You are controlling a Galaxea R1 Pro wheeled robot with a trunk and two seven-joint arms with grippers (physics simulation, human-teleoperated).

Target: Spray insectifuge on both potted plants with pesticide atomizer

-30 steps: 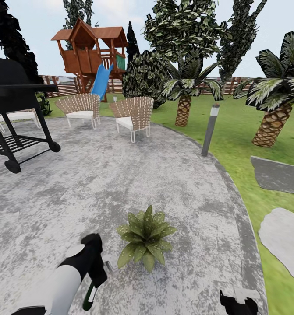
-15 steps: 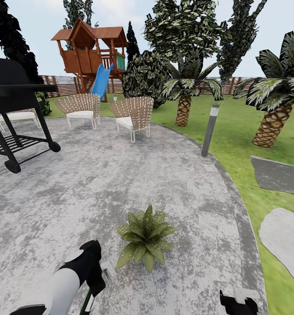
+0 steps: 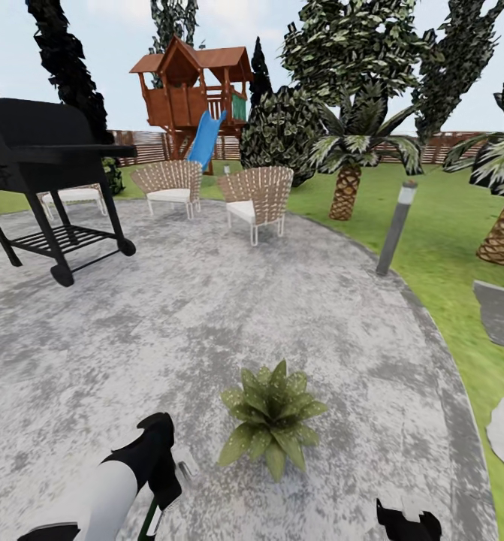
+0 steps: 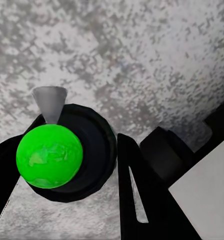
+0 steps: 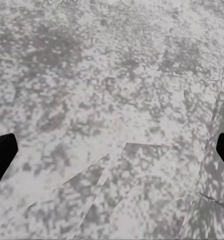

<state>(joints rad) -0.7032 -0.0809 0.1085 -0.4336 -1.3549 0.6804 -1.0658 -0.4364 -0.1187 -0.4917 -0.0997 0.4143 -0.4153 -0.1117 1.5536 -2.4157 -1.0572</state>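
Pinching the pesticide atomizer (image 4: 57, 155), your left hand (image 3: 165, 481) sits just beside the potted plant (image 3: 273, 418); misaimed, its nozzle faces patio (image 3: 206, 315), missing far leaves. Your right hand (image 5: 112, 155) hangs spread.

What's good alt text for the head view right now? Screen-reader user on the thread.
The robot's left gripper holds the dark green pesticide atomizer low beside a small potted plant on a round grey stone patio. The right gripper sits at the lower edge. Behind stand a black grill, two wicker chairs, a lamp post, palms and a wooden playhouse.
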